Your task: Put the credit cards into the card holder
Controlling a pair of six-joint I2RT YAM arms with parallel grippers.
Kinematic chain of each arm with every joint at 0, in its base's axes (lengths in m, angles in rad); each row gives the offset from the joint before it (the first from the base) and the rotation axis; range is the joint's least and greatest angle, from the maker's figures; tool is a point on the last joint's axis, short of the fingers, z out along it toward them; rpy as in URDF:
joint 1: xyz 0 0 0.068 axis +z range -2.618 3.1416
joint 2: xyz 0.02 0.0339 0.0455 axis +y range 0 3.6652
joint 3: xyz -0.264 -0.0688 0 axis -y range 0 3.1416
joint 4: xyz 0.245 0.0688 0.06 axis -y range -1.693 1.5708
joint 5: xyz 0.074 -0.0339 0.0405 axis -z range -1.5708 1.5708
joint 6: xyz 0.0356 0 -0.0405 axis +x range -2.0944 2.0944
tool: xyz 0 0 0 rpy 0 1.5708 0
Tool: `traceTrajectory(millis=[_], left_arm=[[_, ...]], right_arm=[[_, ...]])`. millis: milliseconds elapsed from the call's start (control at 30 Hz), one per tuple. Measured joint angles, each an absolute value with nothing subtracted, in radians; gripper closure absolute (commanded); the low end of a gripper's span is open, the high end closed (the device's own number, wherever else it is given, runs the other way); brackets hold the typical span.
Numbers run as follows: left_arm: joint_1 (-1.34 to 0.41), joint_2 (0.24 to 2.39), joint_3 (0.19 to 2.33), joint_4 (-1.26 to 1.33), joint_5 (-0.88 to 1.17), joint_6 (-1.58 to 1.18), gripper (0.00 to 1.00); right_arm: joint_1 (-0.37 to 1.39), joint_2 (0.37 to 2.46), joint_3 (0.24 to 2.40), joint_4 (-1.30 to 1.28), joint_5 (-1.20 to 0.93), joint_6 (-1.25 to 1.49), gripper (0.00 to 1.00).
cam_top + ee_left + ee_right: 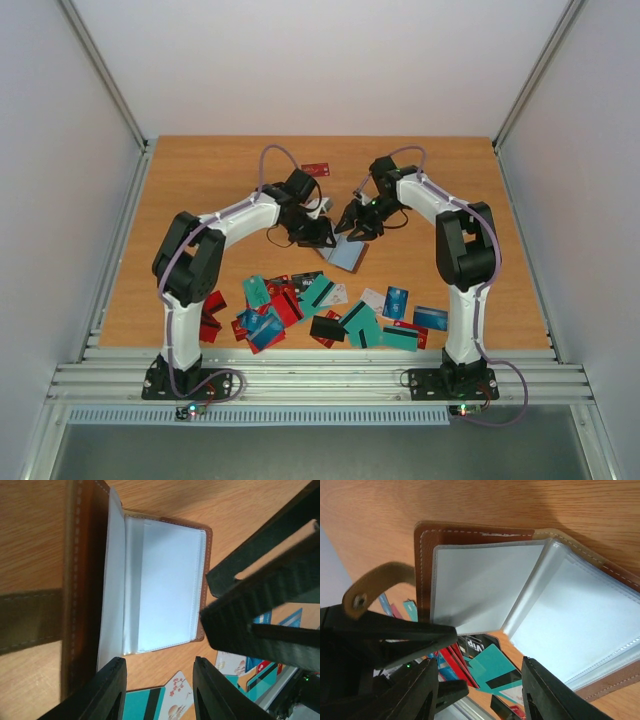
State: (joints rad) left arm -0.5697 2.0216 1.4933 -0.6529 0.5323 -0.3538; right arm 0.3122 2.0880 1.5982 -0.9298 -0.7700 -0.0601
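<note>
The brown card holder (346,253) lies open on the table between my two grippers, its clear sleeves up. In the left wrist view its sleeves (160,585) show empty, with the brown cover on the left. In the right wrist view the card holder (485,585) has one sleeve page raised and its snap strap (370,587) hangs at the left. My left gripper (318,232) (159,665) is open and empty at the holder's edge. My right gripper (352,225) (477,665) is open and empty just over it. The credit cards (330,310) lie scattered near the front edge.
A single red card (315,169) lies at the back of the table. Teal and white cards (165,700) show under the left fingers, and teal, red and black cards (485,670) under the right ones. Grey walls and rails bound the table.
</note>
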Motion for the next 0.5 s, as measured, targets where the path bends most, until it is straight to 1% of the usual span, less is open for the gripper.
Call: traceTrajectory(millis=[500], left_arm=[[-0.597,1.915,1.467,-0.669,0.527,-0.389,0.61]], right_arm=[[0.312,2.047,1.531,-0.923,-0.742,-0.051,0.52]])
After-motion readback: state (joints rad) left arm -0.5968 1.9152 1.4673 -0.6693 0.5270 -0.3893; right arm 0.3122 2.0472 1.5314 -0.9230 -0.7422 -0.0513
